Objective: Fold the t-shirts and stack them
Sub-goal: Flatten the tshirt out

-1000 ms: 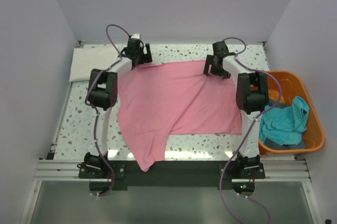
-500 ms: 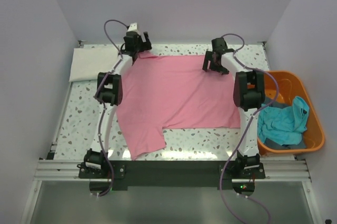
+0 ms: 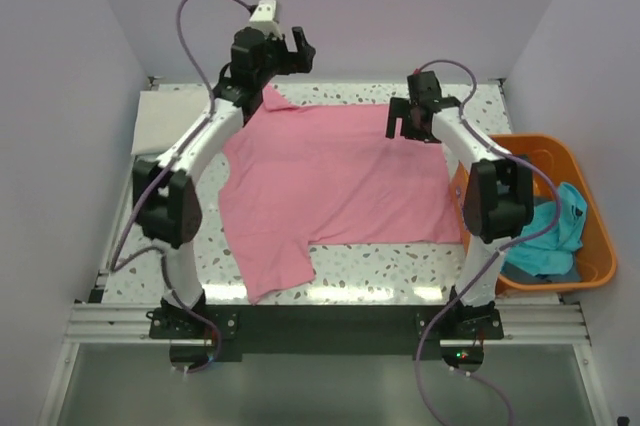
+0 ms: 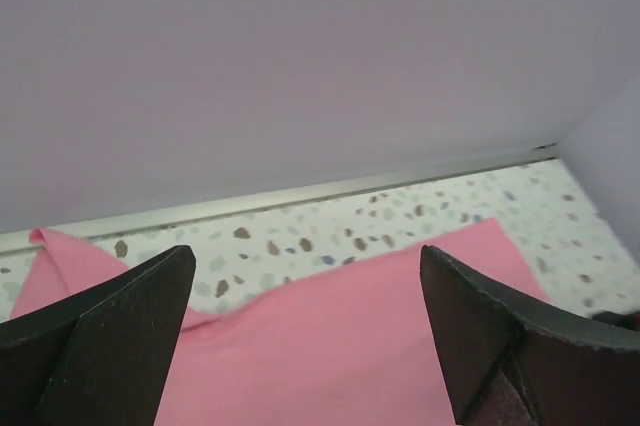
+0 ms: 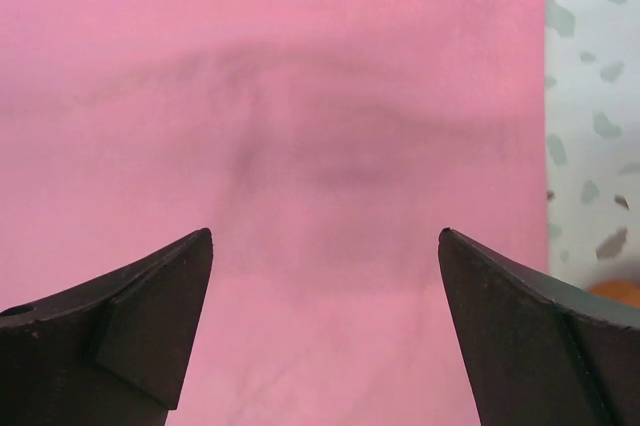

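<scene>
Pink t-shirt: plain, short-sleeved, spread open and mostly flat on the tabletop just left of the orange basket. Right edge close to the basket's left wall. Far-left corner drawn up into a small peak. Near-left portion reaching lower than the rest as a broad flap, with a stepped notch along the near hem. Faint creases across the middle.

White t-shirt: folded into a flat pad, well to the left of the basket, beyond the pink shirt, at the tabletop's far-left corner.

Teal t-shirt: crumpled, heaped inside the basket.

Grey-blue cloth: a sliver under the teal shirt in the basket; garment type not discernible.
</scene>
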Controlling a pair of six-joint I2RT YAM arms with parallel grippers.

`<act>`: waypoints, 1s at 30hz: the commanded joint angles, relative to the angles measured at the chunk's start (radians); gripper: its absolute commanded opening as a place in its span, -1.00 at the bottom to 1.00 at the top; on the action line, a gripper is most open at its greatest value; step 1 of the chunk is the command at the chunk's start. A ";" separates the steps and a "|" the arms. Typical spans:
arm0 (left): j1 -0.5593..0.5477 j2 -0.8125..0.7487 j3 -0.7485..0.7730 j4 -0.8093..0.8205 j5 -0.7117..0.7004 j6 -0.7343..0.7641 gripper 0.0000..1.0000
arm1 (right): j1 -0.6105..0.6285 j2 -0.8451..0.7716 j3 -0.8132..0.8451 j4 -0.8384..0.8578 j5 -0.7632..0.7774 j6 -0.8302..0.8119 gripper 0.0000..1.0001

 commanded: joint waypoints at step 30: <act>0.103 -0.360 -0.994 0.041 -0.147 -0.116 1.00 | 0.212 -0.369 -0.735 0.085 0.160 0.210 0.97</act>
